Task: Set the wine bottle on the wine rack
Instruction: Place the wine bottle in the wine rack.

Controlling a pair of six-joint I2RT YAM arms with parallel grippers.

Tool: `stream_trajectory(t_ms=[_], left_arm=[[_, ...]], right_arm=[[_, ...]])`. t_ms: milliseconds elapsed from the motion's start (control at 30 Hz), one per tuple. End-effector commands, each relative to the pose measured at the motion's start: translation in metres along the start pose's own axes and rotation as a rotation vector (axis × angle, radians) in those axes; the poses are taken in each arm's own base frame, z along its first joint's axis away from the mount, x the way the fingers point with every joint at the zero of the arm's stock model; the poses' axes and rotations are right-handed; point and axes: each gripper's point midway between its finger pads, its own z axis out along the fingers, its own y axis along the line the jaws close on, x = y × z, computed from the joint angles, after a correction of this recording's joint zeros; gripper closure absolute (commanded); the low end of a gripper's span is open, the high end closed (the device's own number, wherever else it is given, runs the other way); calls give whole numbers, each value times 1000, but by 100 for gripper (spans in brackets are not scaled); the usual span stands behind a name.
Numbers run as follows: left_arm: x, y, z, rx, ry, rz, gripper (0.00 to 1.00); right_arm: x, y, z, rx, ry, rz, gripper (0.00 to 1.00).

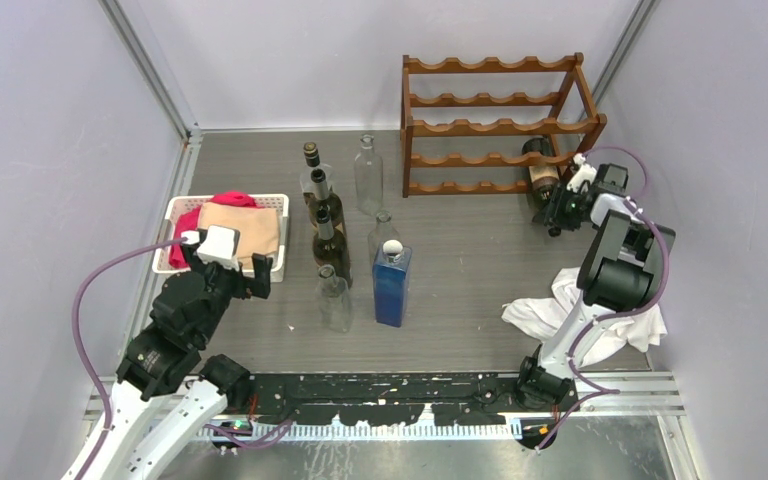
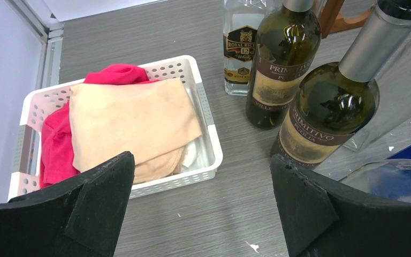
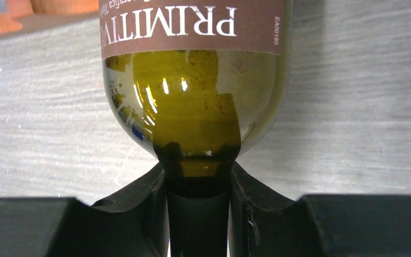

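One grey tabletop [image 1: 480, 262] carries everything, and at its far right stands the wine rack [image 1: 490, 128], reddish wood with scalloped rails in several tiers. Left of centre is a cluster of upright bottles [image 1: 326, 215], and further left a white basket [image 2: 207, 120] of folded cloths. The wine bottle [image 1: 537, 172] I care about lies tipped over, low at the rack's right end. From above I cannot tell whether its body rests in a scallop or just hangs beside the post. My right pincer [image 3: 198, 210] is pinching it by the neck alone, as the wrist view shows, with the olive-green shoulder and brown label filling the frame. The left pincer [image 2: 203, 209] hangs spread wide and idle above the tabletop near the basket. My worry is that neck grip. The heavy body sits well out from the fingers, so it could pivot or slide through them. If I push in misaligned, the base may knock a post or rail and shove the rack. Letting go before the body is cradled would leave it free to roll off.
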Motion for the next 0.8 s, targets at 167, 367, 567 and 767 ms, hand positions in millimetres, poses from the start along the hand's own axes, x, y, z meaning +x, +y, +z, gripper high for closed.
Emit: stream_trajectory(t_ms=[167, 367, 567, 767], left_arm=[[-13, 0, 6, 0, -42, -12, 4], [-13, -1, 8, 5, -36, -15, 4], [-14, 0, 7, 0, -42, -19, 4], [-16, 0, 6, 7, -51, -23, 4]], right_arm=[[-93, 1, 4, 85, -218, -39, 74], [-97, 1, 5, 84, -197, -43, 40], [-89, 9, -14, 87, -178, -74, 25], [-73, 8, -48, 129, -148, -109, 24]])
